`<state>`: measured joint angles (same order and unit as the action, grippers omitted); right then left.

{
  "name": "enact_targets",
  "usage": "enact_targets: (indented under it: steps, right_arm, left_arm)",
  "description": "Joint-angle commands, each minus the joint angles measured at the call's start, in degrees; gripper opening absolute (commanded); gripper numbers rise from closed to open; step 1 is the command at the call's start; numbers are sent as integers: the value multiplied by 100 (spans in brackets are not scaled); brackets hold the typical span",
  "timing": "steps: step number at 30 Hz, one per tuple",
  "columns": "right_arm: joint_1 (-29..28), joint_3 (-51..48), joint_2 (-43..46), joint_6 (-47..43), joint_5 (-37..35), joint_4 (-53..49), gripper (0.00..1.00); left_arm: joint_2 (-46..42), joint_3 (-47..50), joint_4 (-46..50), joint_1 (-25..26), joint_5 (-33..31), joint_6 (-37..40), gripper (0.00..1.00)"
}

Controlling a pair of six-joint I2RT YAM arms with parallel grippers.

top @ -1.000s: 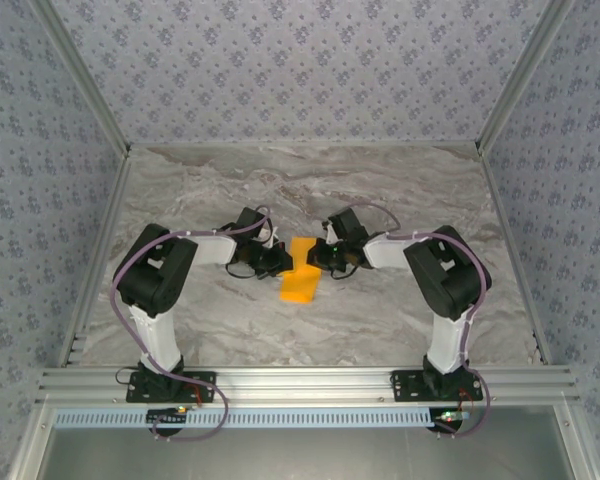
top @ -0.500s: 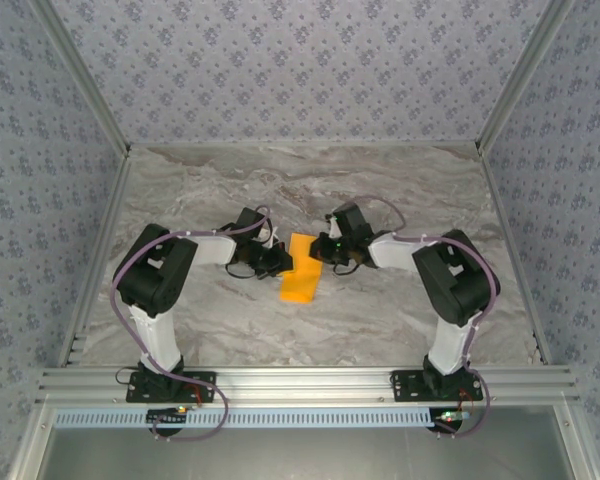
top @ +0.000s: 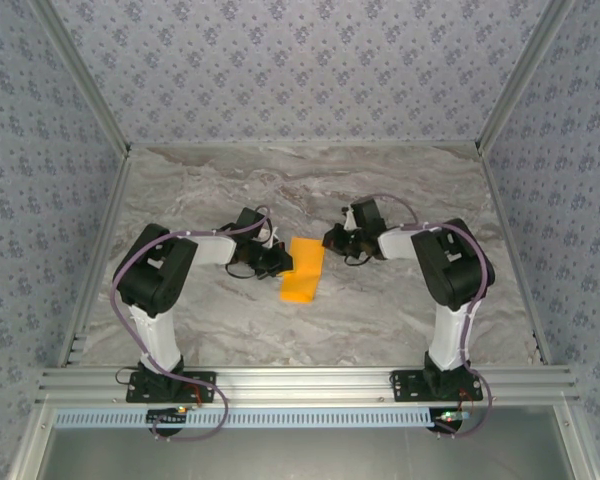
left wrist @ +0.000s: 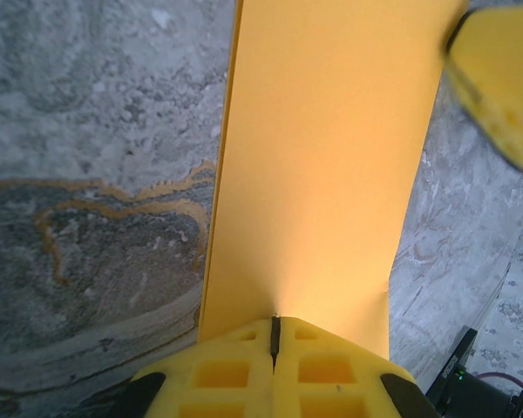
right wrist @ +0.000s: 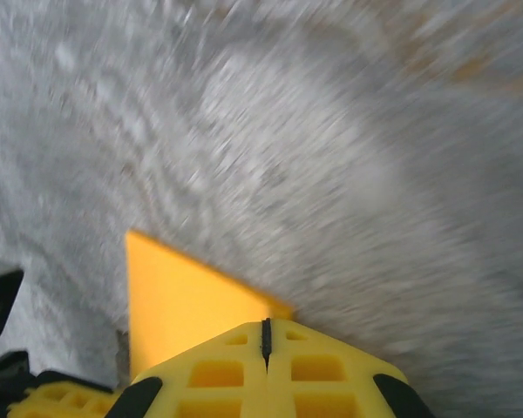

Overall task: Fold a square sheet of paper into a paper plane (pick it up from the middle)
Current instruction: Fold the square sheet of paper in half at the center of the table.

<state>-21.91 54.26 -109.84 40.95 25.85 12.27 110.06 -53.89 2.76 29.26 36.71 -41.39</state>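
Folded paper at centre of the surface. Left pincer, shut, presses its 9 o'clock edge. Right pincer, shut, sits at 2 o'clock. Crease slowly, pinning the paper flat.

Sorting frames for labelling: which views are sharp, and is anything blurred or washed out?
Right wrist: the marble table is smeared by motion blur, while the right hand and orange paper look crisp. Left wrist: sharp, paper bright but not blown out. Top external: sharp, evenly lit.
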Motion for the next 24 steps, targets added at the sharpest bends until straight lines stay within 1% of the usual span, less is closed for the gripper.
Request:
enact_targets:
  steps: [1,4,7,10,13,16,18,21,24]
  right_arm:
    - [109,23,212,-245,-557,-373,0]
    - [-216,54,472,-298,-543,-418,0]
    - [-552,70,516,-222,-480,-420,0]
    - [-758,79,333,-60,-394,-296,0]
    - [-798,188,-22,91,-276,-269,0]
    - [-683,228,-205,227,-366,-269,0]
    - [-473,235,-241,293,-508,-263,0]
    - [42,252,-298,278,-631,-234,0]
    - [443,298,-265,290,-400,-187,0]
  left_arm:
    - [876,609,1396,-35,-1641,123,0]
    - [869,605,1396,-35,-1642,114,0]
    - [877,585,1409,-36,-1647,113,0]
    - [894,569,1412,-36,-1645,115,0]
    - [908,556,1415,-37,-1643,117,0]
    - [912,566,1420,-40,-1649,114,0]
    - [902,581,1412,-35,-1650,124,0]
    - [921,589,1411,-40,-1649,140,0]
    - [905,621,1381,-34,-1657,141,0]
